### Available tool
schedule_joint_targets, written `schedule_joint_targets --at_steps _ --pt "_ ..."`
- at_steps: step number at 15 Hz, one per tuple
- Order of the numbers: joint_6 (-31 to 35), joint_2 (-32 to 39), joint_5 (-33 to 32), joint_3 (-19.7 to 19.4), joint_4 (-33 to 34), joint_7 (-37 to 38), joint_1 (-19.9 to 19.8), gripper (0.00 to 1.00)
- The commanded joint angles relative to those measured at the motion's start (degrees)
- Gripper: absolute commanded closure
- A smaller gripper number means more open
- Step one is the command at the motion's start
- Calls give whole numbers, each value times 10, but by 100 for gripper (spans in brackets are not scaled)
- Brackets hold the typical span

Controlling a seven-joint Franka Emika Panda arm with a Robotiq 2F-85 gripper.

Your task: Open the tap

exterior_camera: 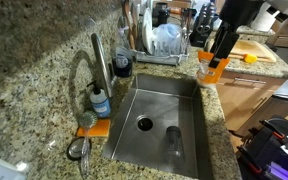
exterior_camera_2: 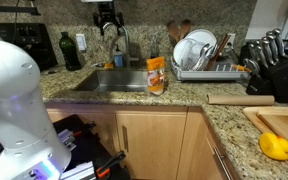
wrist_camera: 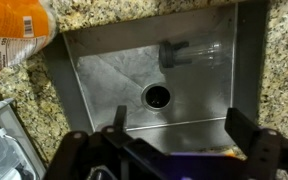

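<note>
Gripper [wrist_camera: 176,128] spread wide above sink [wrist_camera: 94,75], tap [exterior_camera: 100,60] well apart, opposite side.

Soap bottle [exterior_camera: 101,103] just beside tap [exterior_camera: 102,60]

Speckled granite countertop [exterior_camera_2: 104,97] with a steel sink [exterior_camera_2: 109,80] sunk into it. The tap [exterior_camera: 98,62] rises at the sink's back edge. An orange packet [exterior_camera_2: 156,76] stands beside the sink. A dish rack [exterior_camera_2: 209,65] and a knife block [exterior_camera_2: 274,70] sit along the back edge. A wooden board [exterior_camera_2: 284,122] lies near the front edge.
</note>
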Motion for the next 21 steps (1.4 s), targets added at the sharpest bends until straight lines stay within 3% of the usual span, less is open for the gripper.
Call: schedule_joint_targets --at_steps 1,3,6,7,14,15,19,20,21 --pt "8 53 -16 -26 -29 35 -13 0" --pt "39 89 45 -57 -49 9 -11 0" --pt "36 148 141 -77 -40 -40 -6 0" --pt "13 154 117 -64 -38 -73 2 0" --pt "-39 177 -83 14 -31 11 55 0" --pt "-21 165 -39 10 -46 3 53 0" --pt "-22 164 -45 13 -46 10 55 0" --pt "-12 169 -121 22 -48 16 63 0" --pt "-16 180 -137 30 -46 11 70 0"
